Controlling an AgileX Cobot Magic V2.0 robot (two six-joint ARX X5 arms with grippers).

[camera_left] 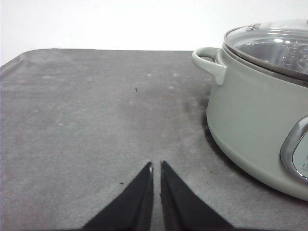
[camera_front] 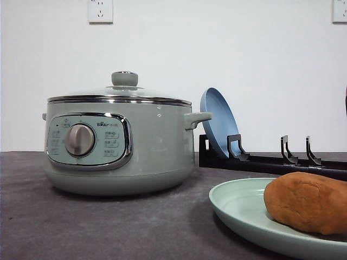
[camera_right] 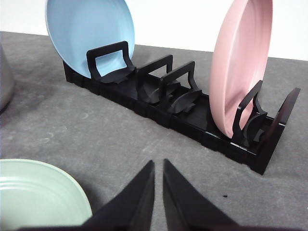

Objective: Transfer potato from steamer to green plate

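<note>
Above bare mat, both end effectors [camera_left: 156, 166] [camera_right: 159, 163] closed, empty.

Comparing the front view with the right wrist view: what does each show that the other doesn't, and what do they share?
Front view alone: the brown-orange oblong potato lying on the plate, and the sage-green steamer's dial panel with its glass lid on. Right wrist view alone: an upright pink plate and the right tool, shut. Both: the pale green plate, the blue plate and the black plate rack.
</note>
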